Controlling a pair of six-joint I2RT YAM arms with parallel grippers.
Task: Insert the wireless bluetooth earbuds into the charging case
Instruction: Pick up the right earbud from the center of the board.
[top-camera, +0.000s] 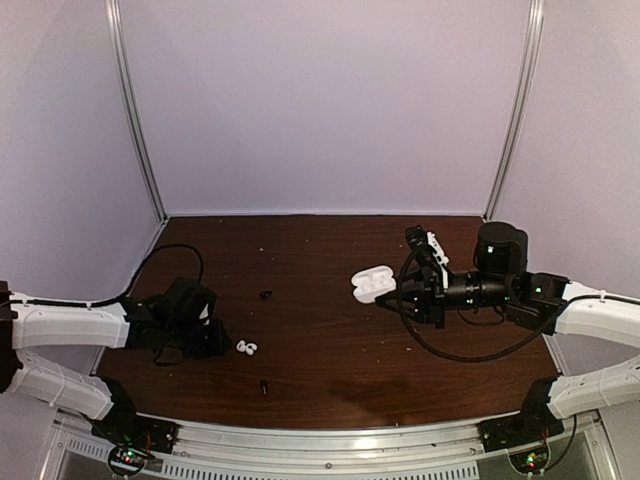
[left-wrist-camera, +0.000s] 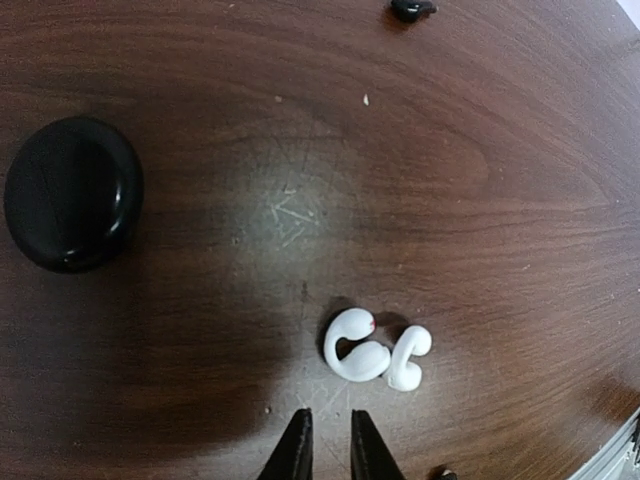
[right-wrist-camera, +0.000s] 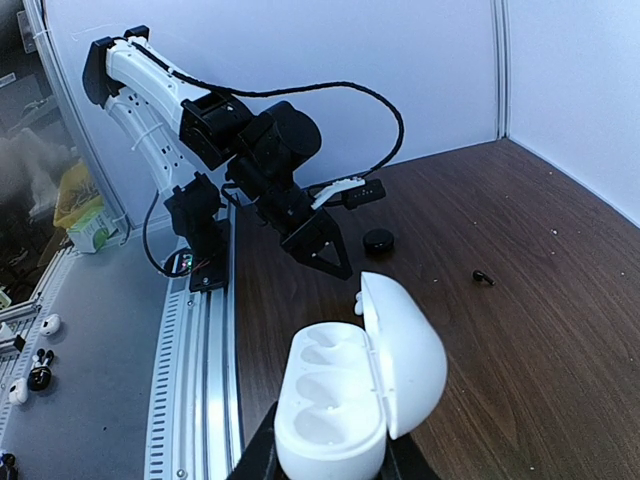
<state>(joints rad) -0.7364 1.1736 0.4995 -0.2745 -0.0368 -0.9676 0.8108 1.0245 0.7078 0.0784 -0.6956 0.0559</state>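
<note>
Two white earbuds (left-wrist-camera: 357, 347) (left-wrist-camera: 408, 358) lie touching side by side on the brown table; they also show in the top view (top-camera: 246, 347). My left gripper (left-wrist-camera: 330, 440) sits just short of them, empty, its jaws almost together with a narrow gap. The white charging case (right-wrist-camera: 335, 405) is open, lid (right-wrist-camera: 405, 345) up, with both hollows empty. My right gripper (right-wrist-camera: 330, 462) is shut on the case's base at centre right of the table (top-camera: 372, 284). The case is held up clear of the table.
A black round puck (left-wrist-camera: 72, 192) lies left of the earbuds. Small black bits lie on the table (top-camera: 265, 294) (top-camera: 263, 386). A metal rail (top-camera: 330, 435) runs along the near edge. White walls enclose the back and sides.
</note>
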